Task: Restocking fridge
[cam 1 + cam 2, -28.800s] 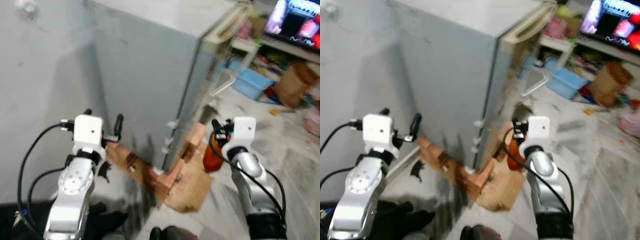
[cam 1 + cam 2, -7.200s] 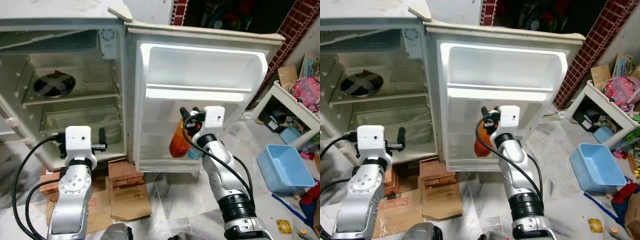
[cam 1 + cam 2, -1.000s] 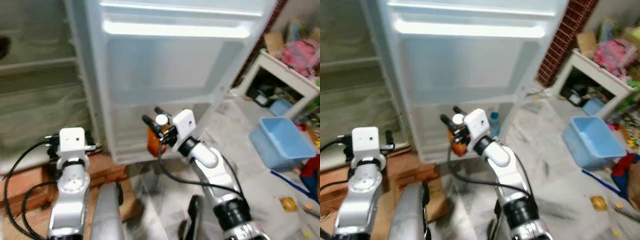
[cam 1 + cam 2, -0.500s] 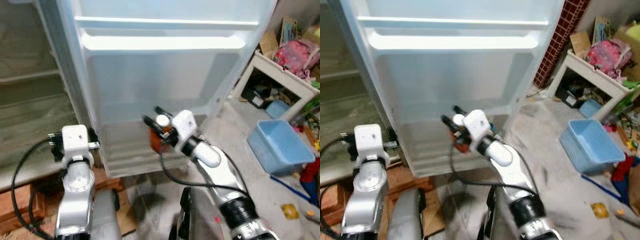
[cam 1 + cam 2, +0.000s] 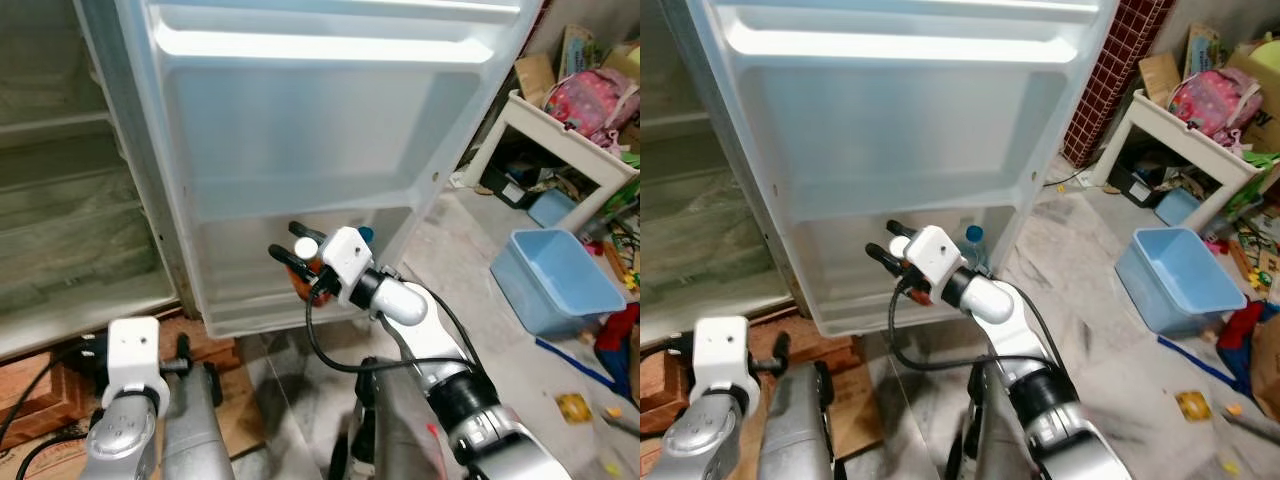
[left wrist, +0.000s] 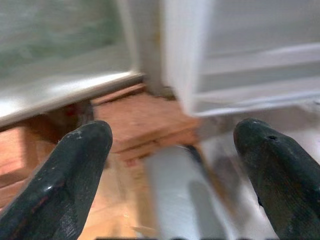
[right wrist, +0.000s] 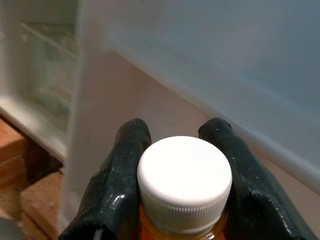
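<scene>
Item 1, fridge door: it stands wide open before you, its inner face taking up the 12 o'clock half of the head views. Its lowest door shelf already carries 1 blue-capped bottle, which you see just past the right gripper, toward 2 o'clock of it.

Item 2, orange bottle: white cap, orange contents. It is in the right gripper, whose fingers are clamped on either side of the neck just under the cap. You find it at the centre of the head views, right at the front lip of that lowest door shelf, but whether its base is already inside or resting on the shelf you cannot tell.

Item 3, left gripper: low at 7 o'clock, idle, fingers spread wide with nothing between them, above the bricks and cardboard under the fridge.

Item 4, fridge cabinet: open at 10 o'clock; the shelves you can see in it look bare.

Status, as a judgement: door opened, 1 bottle stocked, 1 bottle at the shelf but not released. Left for you: seat it upright beside the blue-capped one, let go, draw the arm out, shut the door.
</scene>
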Controlling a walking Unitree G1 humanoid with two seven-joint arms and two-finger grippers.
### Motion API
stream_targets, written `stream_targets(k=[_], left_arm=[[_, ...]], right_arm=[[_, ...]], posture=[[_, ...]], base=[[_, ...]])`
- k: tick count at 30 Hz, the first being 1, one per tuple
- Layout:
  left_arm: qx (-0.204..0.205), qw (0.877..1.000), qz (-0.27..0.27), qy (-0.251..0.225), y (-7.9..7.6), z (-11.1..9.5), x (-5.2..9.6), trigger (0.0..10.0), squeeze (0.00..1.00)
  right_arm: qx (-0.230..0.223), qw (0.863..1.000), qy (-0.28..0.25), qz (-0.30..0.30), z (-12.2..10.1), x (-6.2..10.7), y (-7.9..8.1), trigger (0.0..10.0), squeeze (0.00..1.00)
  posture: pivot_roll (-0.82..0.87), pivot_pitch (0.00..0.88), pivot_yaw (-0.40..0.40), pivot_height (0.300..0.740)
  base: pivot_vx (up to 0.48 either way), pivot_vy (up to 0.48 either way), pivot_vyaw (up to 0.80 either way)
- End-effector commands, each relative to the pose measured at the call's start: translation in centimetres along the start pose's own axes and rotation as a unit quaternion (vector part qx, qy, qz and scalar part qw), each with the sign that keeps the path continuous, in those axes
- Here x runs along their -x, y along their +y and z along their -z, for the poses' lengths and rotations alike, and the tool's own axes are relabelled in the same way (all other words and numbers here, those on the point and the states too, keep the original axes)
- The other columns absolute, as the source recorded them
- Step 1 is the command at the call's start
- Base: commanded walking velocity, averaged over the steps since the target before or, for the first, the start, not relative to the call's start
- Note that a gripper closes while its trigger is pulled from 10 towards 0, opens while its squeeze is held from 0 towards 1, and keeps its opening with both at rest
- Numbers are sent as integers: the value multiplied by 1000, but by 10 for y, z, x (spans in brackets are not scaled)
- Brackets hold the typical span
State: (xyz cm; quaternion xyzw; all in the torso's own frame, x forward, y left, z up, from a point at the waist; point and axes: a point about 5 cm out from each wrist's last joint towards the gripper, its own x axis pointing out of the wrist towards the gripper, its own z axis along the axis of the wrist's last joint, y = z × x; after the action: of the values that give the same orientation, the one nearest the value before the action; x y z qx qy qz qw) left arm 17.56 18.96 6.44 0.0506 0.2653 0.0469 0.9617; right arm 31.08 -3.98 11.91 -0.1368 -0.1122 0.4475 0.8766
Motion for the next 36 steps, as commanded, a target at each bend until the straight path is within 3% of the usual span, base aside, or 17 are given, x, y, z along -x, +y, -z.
stream_targets(k=[1, 7, 13, 17, 19, 24, 30, 34, 35, 36], left_arm=[[-12, 1000, 25, -11, -5, -7, 5, 10000, 0], [-52, 996, 72, -2, -11, -5, 25, 10000, 0], [-79, 993, 91, -16, -14, -10, 31, 10000, 0], [-86, 992, 92, -17, -14, -11, 33, 10000, 0], [-90, 991, 94, -18, -15, -13, 33, 10000, 0], [-92, 991, 91, -23, -15, -15, 32, 10000, 0], [-93, 991, 89, -23, -16, -15, 31, 10000, 0], [-94, 991, 89, -25, -18, -16, 27, 10000, 0], [-94, 991, 88, -26, -18, -17, 25, 10000, 0], [-94, 991, 88, -27, -19, -17, 24, 10000, 0]], right_arm=[[22, 1000, -13, 12, -4, -2, -6, 10000, 0], [91, 995, -9, 42, -2, -10, -15, 10000, 0], [117, 989, 49, 71, 16, -5, -21, 10000, 0], [88, 988, 82, 95, 27, -1, -24, 10000, 0], [21, 983, 129, 130, 43, 5, -24, 10000, 0], [-18, 975, 145, 166, 49, 7, -26, 10000, 0], [-22, 970, 165, 178, 51, 7, -28, 10000, 0], [-32, 959, 205, 194, 58, 11, -31, 10000, 0], [-47, 957, 213, 191, 61, 13, -31, 10000, 373], [-49, 956, 215, 191, 62, 14, -31, 10000, 373]], posture=[[226, 123, -117, 527], [262, 177, -112, 527], [272, 207, -113, 527], [282, 218, -114, 527], [291, 220, -116, 527], [292, 218, -121, 527], [286, 211, -124, 527], [275, 200, -126, 527], [274, 197, -126, 527], [273, 195, -127, 527]], base=[[0, 0, 0], [0, 0, 0], [0, 0, 0], [0, 0, 0], [0, 0, 0], [0, 0, 0], [0, 0, 0], [0, 0, 0], [0, 0, 0], [0, 0, 0]])
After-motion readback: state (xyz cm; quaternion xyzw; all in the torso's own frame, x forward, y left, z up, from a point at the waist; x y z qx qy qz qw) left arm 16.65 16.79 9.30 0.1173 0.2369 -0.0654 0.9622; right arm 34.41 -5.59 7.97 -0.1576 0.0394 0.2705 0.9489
